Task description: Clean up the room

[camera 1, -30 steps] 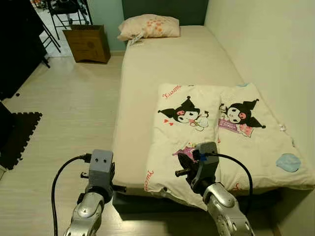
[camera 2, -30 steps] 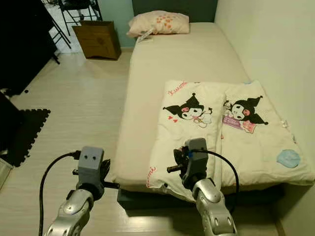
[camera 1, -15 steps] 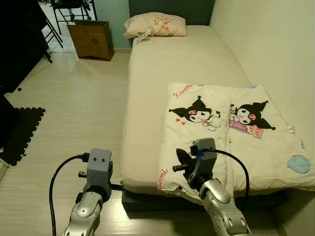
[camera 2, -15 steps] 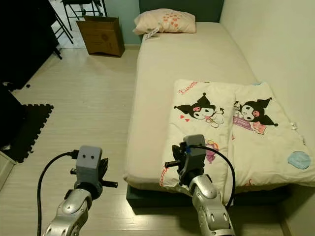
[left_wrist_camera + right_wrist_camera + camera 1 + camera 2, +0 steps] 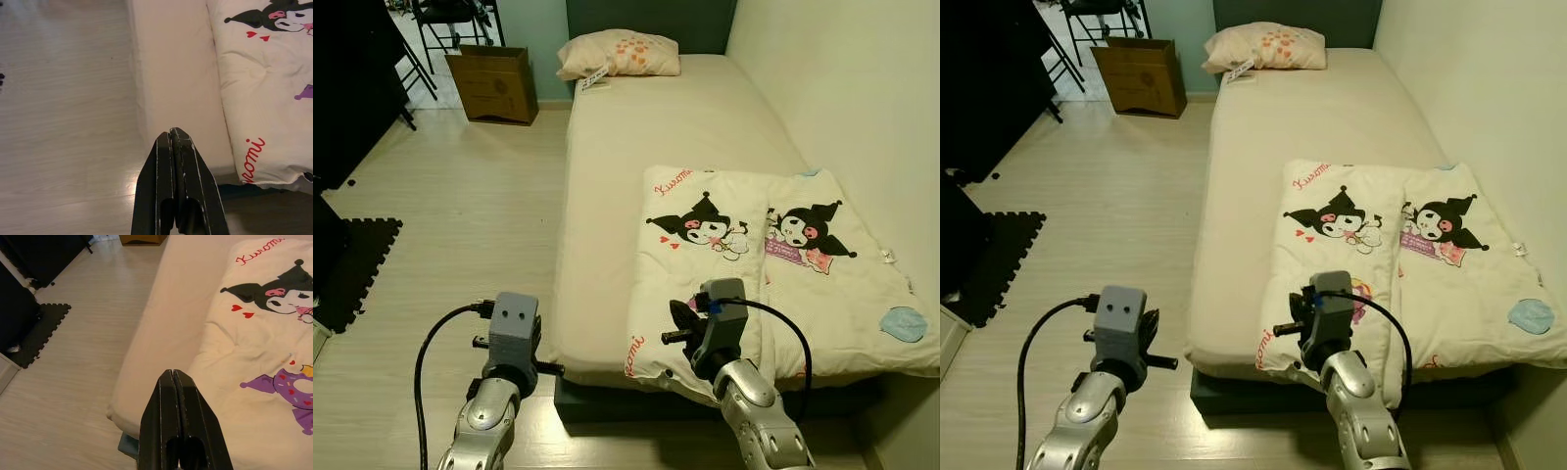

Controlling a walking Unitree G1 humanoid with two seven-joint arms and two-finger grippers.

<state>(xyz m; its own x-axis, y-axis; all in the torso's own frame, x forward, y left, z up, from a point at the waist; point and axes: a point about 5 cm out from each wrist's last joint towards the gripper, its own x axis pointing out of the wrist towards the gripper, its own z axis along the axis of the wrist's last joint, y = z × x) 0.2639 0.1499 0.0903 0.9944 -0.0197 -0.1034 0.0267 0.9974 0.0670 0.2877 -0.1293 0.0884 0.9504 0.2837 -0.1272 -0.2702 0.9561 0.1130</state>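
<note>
A cream bed (image 5: 636,147) fills the middle of the room ahead of me. On its near right part lies a folded cartoon-print blanket (image 5: 744,255), its front edge hanging a little over the mattress. A pink-patterned pillow (image 5: 619,53) rests at the far head end. My left gripper (image 5: 171,131) is shut and holds nothing, high over the floor beside the bed's near corner. My right gripper (image 5: 172,372) is shut too, with nothing in it, well above the blanket's near left edge.
A cardboard box (image 5: 491,83) stands on the floor left of the pillow, with chair legs (image 5: 440,15) behind it. Dark furniture (image 5: 347,88) and a black foam mat (image 5: 352,264) line the left side. A wall (image 5: 862,98) runs along the bed's right side.
The whole picture has shifted a little as the camera moved. Both arms keep the same pose and both grippers stay shut. Nothing on the bed has moved.
</note>
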